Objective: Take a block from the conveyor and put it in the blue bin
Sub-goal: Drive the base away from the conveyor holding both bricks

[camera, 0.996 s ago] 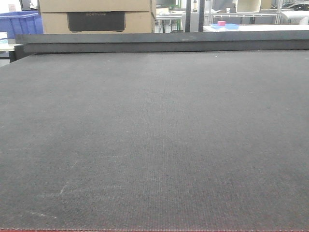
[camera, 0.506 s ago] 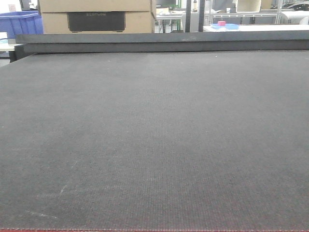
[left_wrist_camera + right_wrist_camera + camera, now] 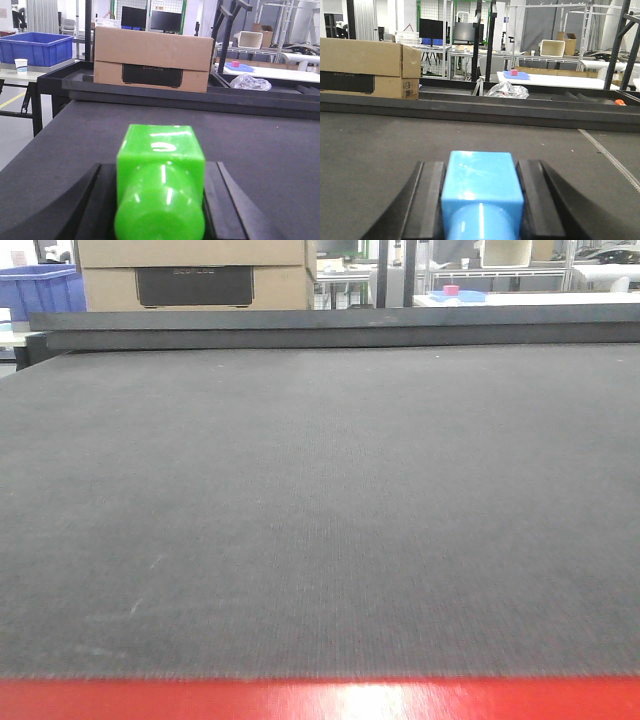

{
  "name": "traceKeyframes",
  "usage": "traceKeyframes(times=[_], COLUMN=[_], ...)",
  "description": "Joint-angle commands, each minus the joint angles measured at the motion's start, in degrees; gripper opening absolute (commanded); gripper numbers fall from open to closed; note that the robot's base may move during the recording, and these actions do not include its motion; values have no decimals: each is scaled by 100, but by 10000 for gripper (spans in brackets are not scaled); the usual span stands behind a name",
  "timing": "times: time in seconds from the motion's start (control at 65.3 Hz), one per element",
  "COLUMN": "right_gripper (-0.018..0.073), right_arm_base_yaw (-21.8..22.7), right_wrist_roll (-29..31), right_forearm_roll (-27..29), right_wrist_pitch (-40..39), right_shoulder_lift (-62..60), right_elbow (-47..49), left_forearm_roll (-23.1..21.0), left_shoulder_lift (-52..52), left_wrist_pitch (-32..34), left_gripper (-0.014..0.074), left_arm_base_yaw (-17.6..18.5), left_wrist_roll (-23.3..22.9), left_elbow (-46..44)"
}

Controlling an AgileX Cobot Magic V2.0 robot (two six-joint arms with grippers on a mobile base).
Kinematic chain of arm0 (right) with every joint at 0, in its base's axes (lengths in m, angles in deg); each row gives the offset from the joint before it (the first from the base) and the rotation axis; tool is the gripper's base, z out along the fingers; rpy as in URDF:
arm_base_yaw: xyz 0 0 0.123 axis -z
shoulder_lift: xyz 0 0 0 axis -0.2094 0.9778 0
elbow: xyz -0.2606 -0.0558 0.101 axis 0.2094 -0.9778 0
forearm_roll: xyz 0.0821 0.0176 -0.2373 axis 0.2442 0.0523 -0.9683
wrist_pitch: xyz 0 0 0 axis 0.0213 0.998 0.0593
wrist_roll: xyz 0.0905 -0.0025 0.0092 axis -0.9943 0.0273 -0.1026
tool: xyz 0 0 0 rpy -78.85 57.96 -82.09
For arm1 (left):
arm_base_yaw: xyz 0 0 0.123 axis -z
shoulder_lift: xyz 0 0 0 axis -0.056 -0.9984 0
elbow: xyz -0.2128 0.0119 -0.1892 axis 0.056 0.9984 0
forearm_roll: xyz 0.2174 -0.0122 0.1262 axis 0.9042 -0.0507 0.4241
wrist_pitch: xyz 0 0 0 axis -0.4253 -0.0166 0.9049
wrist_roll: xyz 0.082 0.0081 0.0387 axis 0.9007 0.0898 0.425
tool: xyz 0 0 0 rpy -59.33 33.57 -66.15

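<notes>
The conveyor [image 3: 320, 500] is a wide dark grey woven belt with a red edge [image 3: 320, 700] at the front and a dark rail [image 3: 330, 328] at the back; no block lies on it in the front view. In the left wrist view my left gripper [image 3: 159, 172] is shut on a glossy green block [image 3: 161, 150] just above the belt [image 3: 270, 150]. In the right wrist view my right gripper [image 3: 480, 165] is shut on a light blue block [image 3: 481, 185] above the belt [image 3: 380, 145]. The blue bin [image 3: 35, 47] stands on a side table beyond the belt's far left; it also shows in the front view [image 3: 40, 290].
A cardboard box [image 3: 152, 60] stands behind the far rail. A crumpled plastic bag [image 3: 506, 90] lies behind the rail to the right. A paper cup [image 3: 21, 65] stands by the bin. A small pink block [image 3: 452, 290] sits on a white table far back.
The front view has shifted: the belt's front edge sits higher in the frame, and the thin red strip at the bottom is now a broad red band. No block has appeared on the belt.
</notes>
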Motion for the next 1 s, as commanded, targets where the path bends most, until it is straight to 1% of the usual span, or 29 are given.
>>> traceKeyframes(times=[0.0, 0.981], right_gripper=[-162, -162], right_arm_base_yaw=[-3, -3], right_wrist_roll=[46, 46], right_forearm_roll=[-65, -65], right_wrist_pitch=[-132, -132], right_shoulder_lift=[-20, -20], right_elbow=[42, 42], left_forearm_roll=[-53, -52], left_shoulder_lift=[29, 129], left_wrist_pitch=[93, 93], left_gripper=[-111, -111], left_arm_base_yaw=[3, 3], left_wrist_roll=[1, 1], left_elbow=[-4, -4])
